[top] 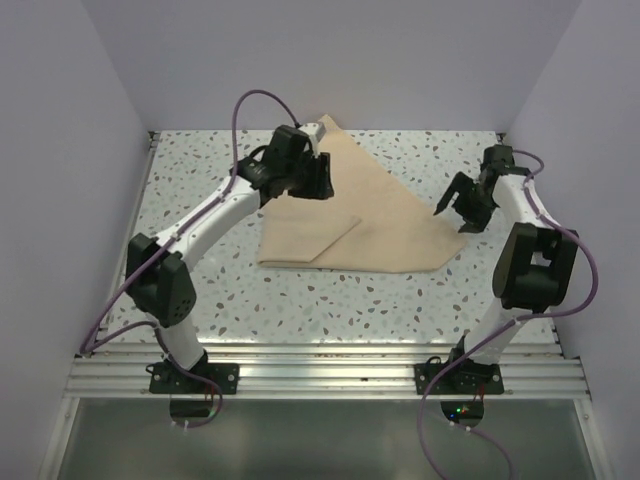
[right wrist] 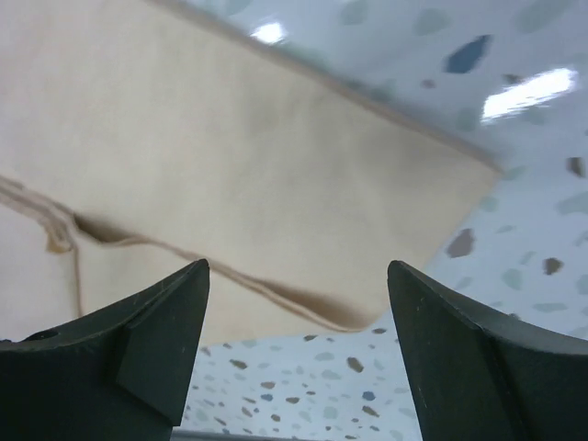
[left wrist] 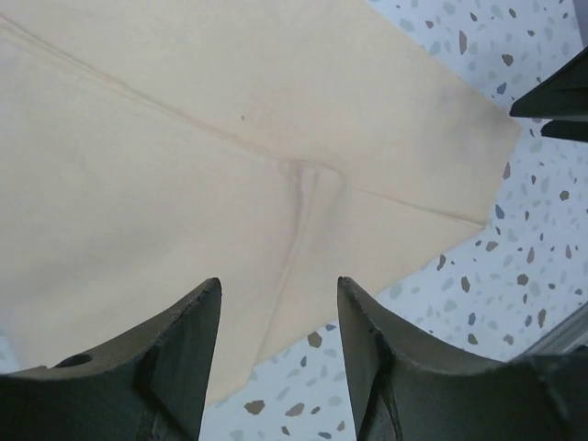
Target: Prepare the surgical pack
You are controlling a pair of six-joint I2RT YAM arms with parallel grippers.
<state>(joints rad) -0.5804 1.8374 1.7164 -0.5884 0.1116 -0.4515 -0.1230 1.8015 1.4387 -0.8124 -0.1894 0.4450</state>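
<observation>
Tan wrap sheet [top: 380, 220] lay folded on the bench [top: 300, 310] (roughly triangular), long edge running left-to-right, apex pointing away; both jaws stood spread, empty.

White speckled tabletop [top: 330, 300], grey and brown flecks. Plain pale lavender walls on three sides: left [top: 60, 150], back [top: 330, 60], right [top: 600, 120]. Aluminium rail [top: 330, 372] along near edge, glossy grey panel [top: 320, 440] below it. Bright glare spots [right wrist: 533, 92] on tabletop, right wrist view.
</observation>
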